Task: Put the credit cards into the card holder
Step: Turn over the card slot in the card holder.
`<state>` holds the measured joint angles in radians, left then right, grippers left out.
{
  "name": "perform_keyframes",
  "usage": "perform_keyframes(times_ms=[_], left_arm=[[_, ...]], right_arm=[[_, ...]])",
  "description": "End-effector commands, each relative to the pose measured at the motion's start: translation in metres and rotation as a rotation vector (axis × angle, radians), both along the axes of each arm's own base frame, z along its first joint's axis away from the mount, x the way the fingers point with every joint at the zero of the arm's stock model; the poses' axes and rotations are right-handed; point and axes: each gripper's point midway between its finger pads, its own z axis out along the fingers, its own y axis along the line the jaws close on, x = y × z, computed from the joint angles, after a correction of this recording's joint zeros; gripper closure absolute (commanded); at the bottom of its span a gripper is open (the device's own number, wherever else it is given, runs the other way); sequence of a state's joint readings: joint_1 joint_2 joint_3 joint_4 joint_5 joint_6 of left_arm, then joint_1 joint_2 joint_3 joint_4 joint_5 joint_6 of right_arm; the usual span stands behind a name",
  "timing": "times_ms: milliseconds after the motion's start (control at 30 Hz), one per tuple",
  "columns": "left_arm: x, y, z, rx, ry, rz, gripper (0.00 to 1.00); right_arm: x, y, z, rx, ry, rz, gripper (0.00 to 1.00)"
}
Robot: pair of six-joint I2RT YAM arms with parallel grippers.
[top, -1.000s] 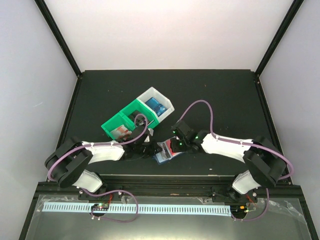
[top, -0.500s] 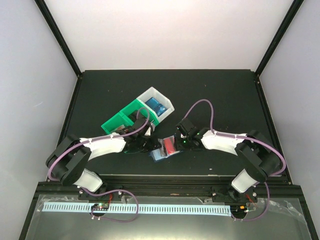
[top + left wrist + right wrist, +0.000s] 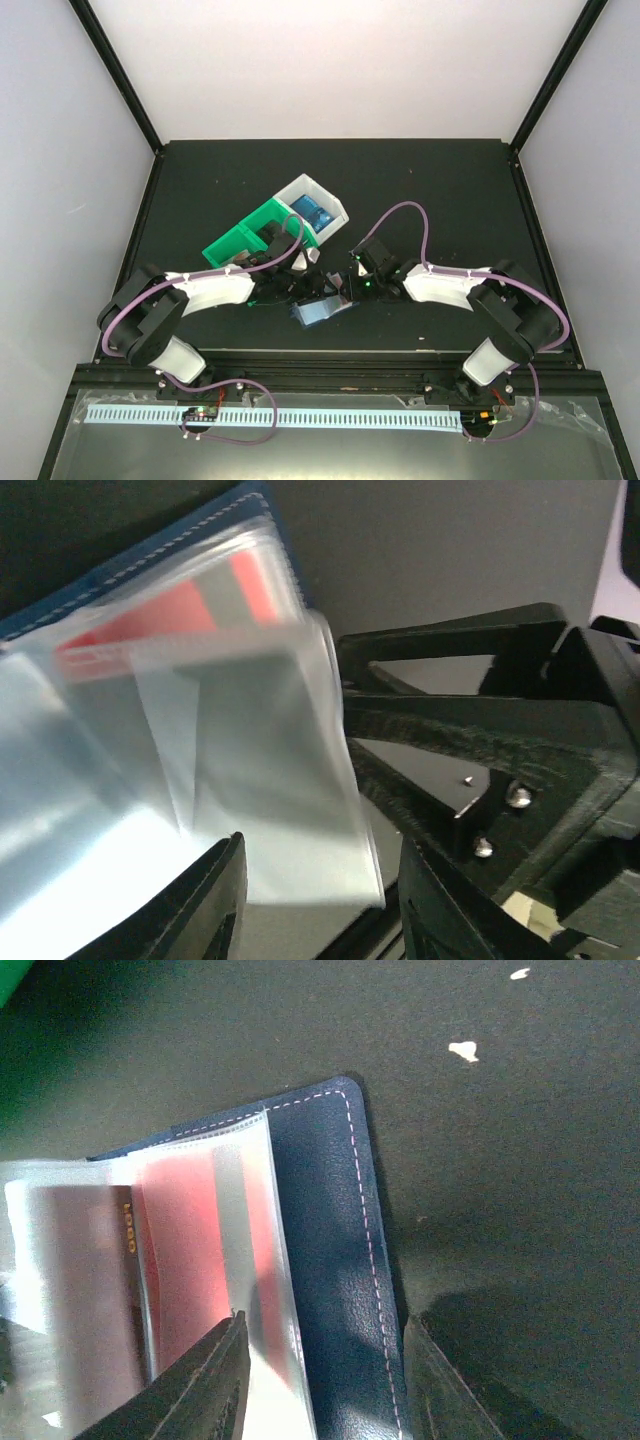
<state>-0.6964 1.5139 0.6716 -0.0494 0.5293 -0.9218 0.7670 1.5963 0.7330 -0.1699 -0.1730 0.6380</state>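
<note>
The card holder (image 3: 322, 308) lies open on the dark table between the two arms, its clear sleeves fanned out. In the right wrist view its dark blue cover (image 3: 335, 1250) shows, with a red card (image 3: 185, 1250) inside a sleeve. My right gripper (image 3: 322, 1385) is open, its jaws straddling the cover's edge and the sleeve. In the left wrist view the clear sleeves (image 3: 250, 780) and the red card (image 3: 150, 620) fill the left half of the frame. My left gripper (image 3: 320, 910) is open, with a sleeve's loose edge between its jaws. Both grippers (image 3: 300, 285) (image 3: 350, 288) flank the holder.
A green bin (image 3: 250, 243) and a white bin (image 3: 325, 203) stand behind the left gripper. The white bin holds blue cards (image 3: 316, 213). The right gripper's black body (image 3: 490, 730) sits close to the right of the left gripper. The table's front edge lies just below the holder.
The left gripper has swung right and up to the holder's sleeves. The right gripper has stayed at the holder's right edge. The holder has shifted a little left, and its red card is now covered from above.
</note>
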Motion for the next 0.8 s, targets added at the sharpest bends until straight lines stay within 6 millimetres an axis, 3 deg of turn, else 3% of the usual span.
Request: perform_keyframes(times_ms=[0,200,300,500,767], left_arm=[[0.004,-0.021,0.025,-0.101,-0.044,-0.050,0.55],[0.008,-0.021,0.019,-0.079,-0.079,-0.062,0.52],[0.014,-0.017,0.023,-0.057,-0.132,-0.041,0.52],[0.028,0.001,0.045,0.034,-0.287,-0.014,0.49],[0.057,0.038,0.092,0.250,-0.539,0.008,0.35]], right_arm=[[-0.025,-0.014,-0.027,-0.051,0.122,-0.003,0.55],[-0.018,-0.023,-0.023,-0.084,0.088,-0.056,0.55],[-0.010,-0.035,-0.009,-0.115,0.024,-0.107,0.56],[0.007,-0.052,0.034,-0.141,-0.129,-0.157,0.55],[0.012,-0.041,0.062,-0.111,-0.173,-0.100,0.54]])
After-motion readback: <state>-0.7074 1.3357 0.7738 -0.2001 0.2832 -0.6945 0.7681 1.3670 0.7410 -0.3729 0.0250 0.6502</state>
